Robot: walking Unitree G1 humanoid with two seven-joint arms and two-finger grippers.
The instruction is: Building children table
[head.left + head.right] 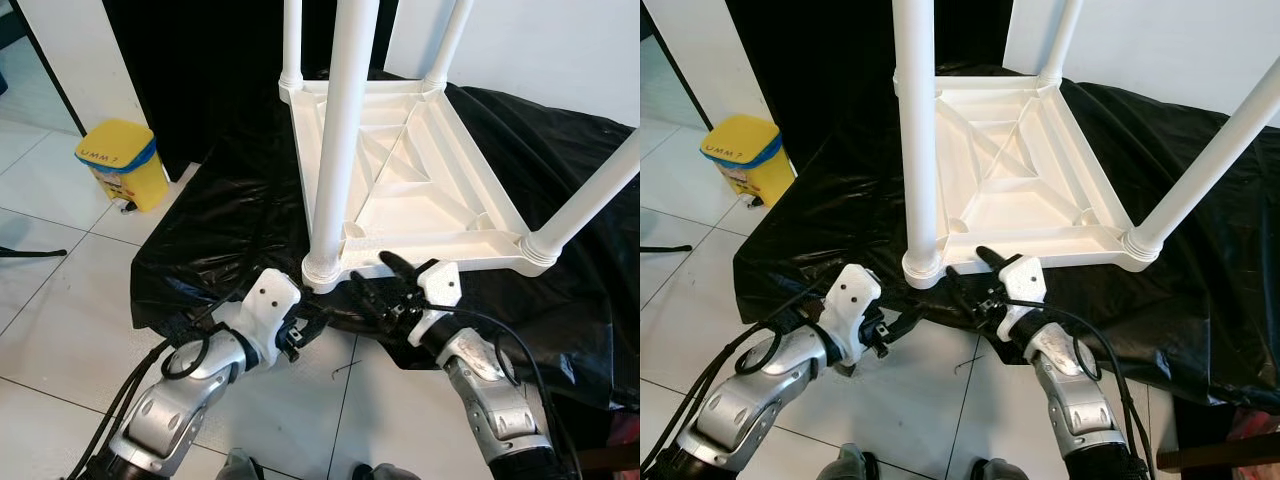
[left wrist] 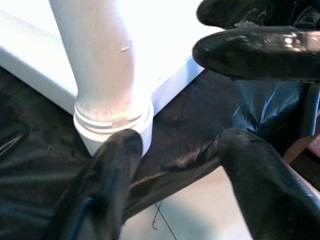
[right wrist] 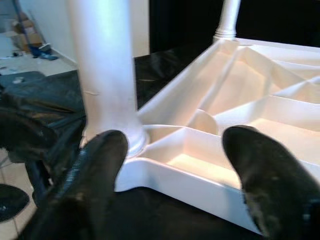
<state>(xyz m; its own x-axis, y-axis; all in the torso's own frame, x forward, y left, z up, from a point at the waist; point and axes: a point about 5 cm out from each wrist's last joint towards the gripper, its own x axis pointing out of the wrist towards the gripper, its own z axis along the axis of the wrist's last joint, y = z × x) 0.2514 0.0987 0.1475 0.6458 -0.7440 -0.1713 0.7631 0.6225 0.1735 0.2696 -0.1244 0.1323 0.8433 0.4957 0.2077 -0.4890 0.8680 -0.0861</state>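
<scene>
A white plastic children's table (image 1: pixel 420 170) lies upside down on a black plastic sheet (image 1: pixel 215 235), its legs pointing up. The near-left leg (image 1: pixel 335 140) stands in its corner socket (image 1: pixel 322 268). My left gripper (image 1: pixel 303 333) is open, low over the sheet's front edge, just before that corner; the leg's base (image 2: pixel 112 112) shows beyond its fingertips (image 2: pixel 112 185). My right gripper (image 1: pixel 380 278) is open at the table's near rim, right of the same leg, with the rim (image 3: pixel 200 175) beyond its fingertips (image 3: pixel 95 170). Neither holds anything.
A yellow bin with a blue band (image 1: pixel 125 162) stands on the white tiled floor (image 1: pixel 60 300) at the left. A black panel (image 1: pixel 190 70) and a white wall (image 1: pixel 560 50) rise behind the table. The other legs (image 1: pixel 590 195) jut up at the corners.
</scene>
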